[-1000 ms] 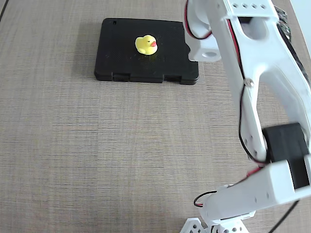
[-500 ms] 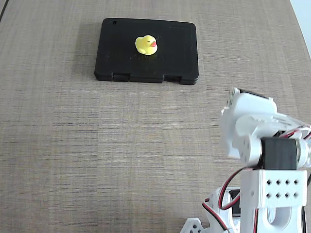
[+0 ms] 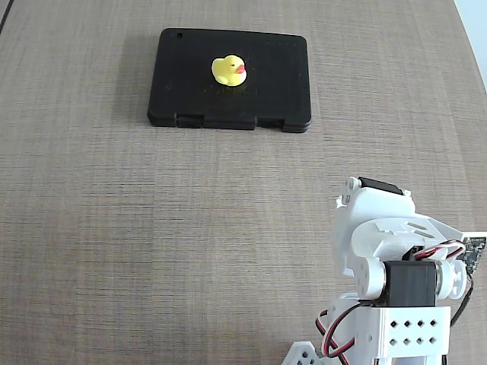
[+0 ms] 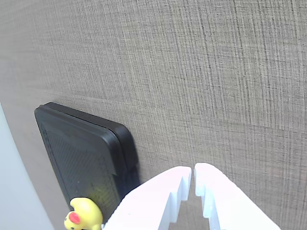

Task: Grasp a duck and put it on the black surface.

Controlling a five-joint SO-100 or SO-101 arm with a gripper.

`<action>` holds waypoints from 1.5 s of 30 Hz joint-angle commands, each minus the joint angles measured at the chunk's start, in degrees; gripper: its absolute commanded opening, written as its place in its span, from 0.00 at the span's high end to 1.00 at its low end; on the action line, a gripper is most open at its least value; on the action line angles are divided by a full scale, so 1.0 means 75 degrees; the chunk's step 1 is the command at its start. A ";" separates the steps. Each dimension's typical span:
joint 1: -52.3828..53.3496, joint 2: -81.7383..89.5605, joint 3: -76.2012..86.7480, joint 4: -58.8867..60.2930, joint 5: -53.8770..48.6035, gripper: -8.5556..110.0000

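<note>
Duck (image 3: 229, 71) sits upright on the slab (image 3: 274, 76), slightly left of centre and toward the far half in the fixed view, beak pointing right. Nothing touches it. In the wrist view the duck (image 4: 84, 215) shows at the bottom left edge, on the slab (image 4: 76, 153), red beak facing down-left, partly cut off by the frame.

Slab lies flat on the table (image 3: 152, 228), in the upper part of the fixed view, notched long edge facing the arm. Table is a brown woven-texture surface.

Arm (image 3: 396, 274) is folded at the bottom right corner of the fixed view, well apart from the slab. White body, black servo, red and black wires visible. Fingertips aren't visible in that view.

Gripper (image 4: 193, 168) enters the wrist view from the bottom edge: two white fingers (image 4: 158, 196) nearly pressed together, only a thin slit between the tips, nothing between them. It hangs over bare table well away from the slab, clear of the duck.

Pale wall or floor strip shows at the left edge of the wrist view and top right corner of the fixed view.
</note>
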 commanded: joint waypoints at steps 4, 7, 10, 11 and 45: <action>0.0047 0.0480 -0.0234 0.0668 -0.0023 0.93; 0.0000 0.0492 -0.0258 0.0797 -0.0023 0.93; -0.0070 0.0492 -0.0270 0.0832 -0.0023 0.93; -0.0082 0.0492 -0.0270 0.0832 -0.0023 0.93; -0.0422 0.0469 -0.0258 0.0820 0.0023 0.93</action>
